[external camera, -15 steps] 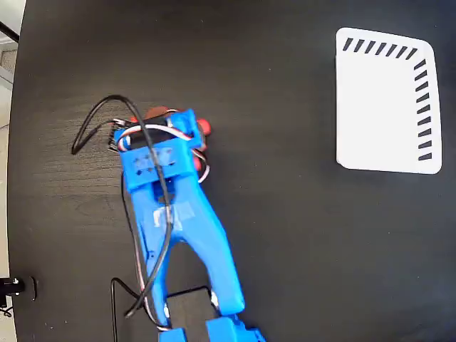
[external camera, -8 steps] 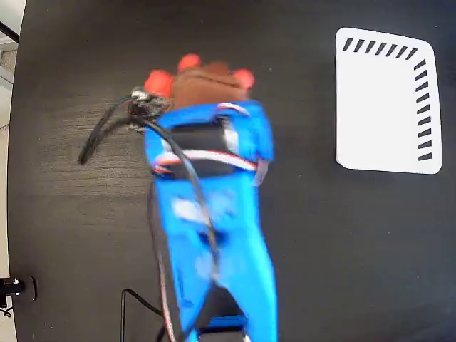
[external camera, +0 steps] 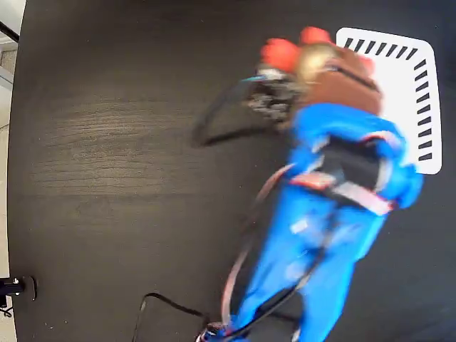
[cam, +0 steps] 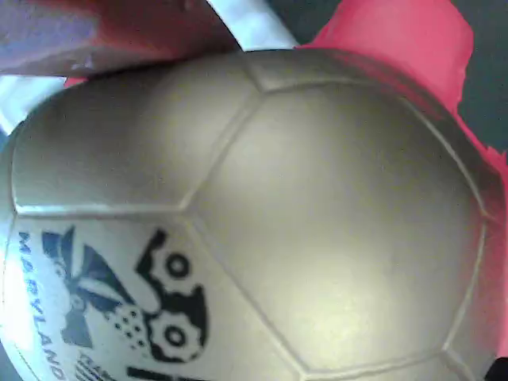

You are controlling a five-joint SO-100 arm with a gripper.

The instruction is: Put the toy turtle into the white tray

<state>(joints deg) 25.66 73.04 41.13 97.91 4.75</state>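
Overhead, the blue arm (external camera: 324, 235) is reaching up across the black table (external camera: 107, 178) toward the upper right, blurred. At its tip the gripper (external camera: 335, 68) is carrying the turtle (external camera: 317, 60): red legs are sticking out at the top and left, and a patch of shiny beige shell is showing beside the brown-looking jaw parts. The turtle is hanging above the table at the left edge of the tray (external camera: 399, 92), partly overlapping its upper-left corner in the fixed view. The tray's black stripes are running along its top and right edges. A black cable (external camera: 221, 121) is looping out to the left of the gripper. Up close in the wrist view, the shell (cam: 262, 222) is filling nearly everything, its panel seams and a dark printed logo (cam: 119, 309) plain to see, with red (cam: 397, 40) at the upper right. The fingers are clamping the turtle, though their tips are hidden.
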